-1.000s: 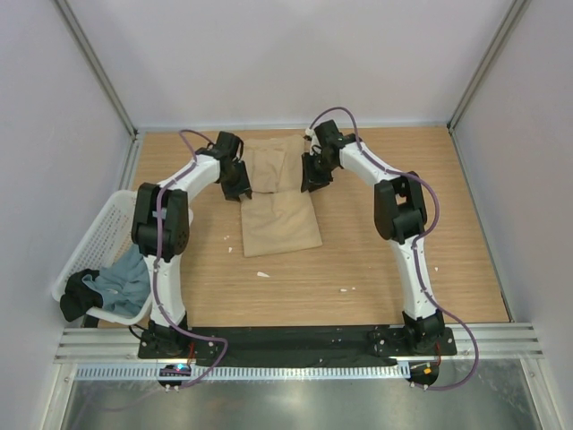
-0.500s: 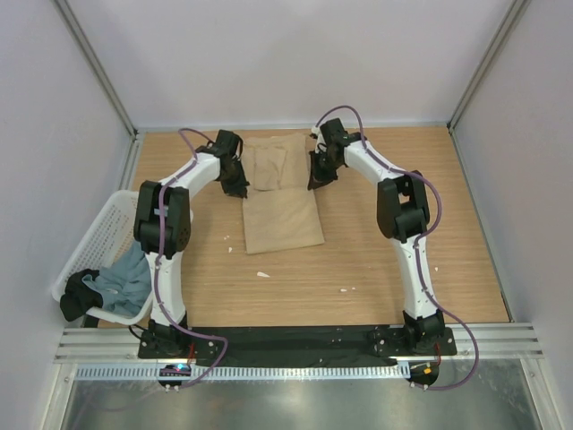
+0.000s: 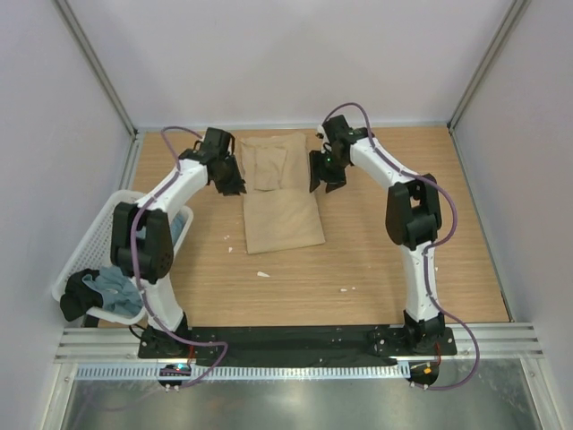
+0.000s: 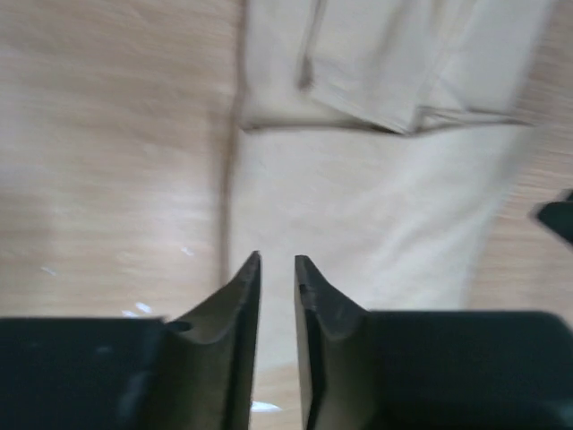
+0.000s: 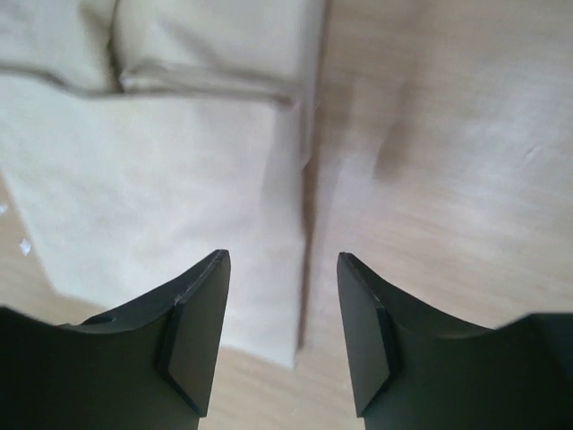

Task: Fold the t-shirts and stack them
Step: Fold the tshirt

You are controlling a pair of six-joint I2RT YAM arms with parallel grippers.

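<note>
The tan-beige t-shirt (image 3: 279, 202) lies flat at the table's middle back, folded into a narrow strip with its sleeves tucked over the far part. My left gripper (image 3: 229, 184) hovers just off the strip's left edge. In the left wrist view that gripper (image 4: 277, 260) has its fingers only a narrow gap apart, nothing between them, above the tan-beige t-shirt (image 4: 358, 197). My right gripper (image 3: 327, 179) hangs beside the right edge; seen from its wrist, it (image 5: 282, 255) is wide open over the cloth's edge (image 5: 152, 179). The grey-blue t-shirt (image 3: 121, 282) lies crumpled in the basket.
A white mesh basket (image 3: 98, 228) stands at the left table edge, holding a dark cloth (image 3: 76, 303) beside the grey-blue shirt. Small white scraps (image 3: 262, 274) dot the wooden table. Walls close in the back and both sides.
Both grippers have risen, off the shirt's sides. The left arm's elbow has swung left over the basket. The shirt lies as before.
</note>
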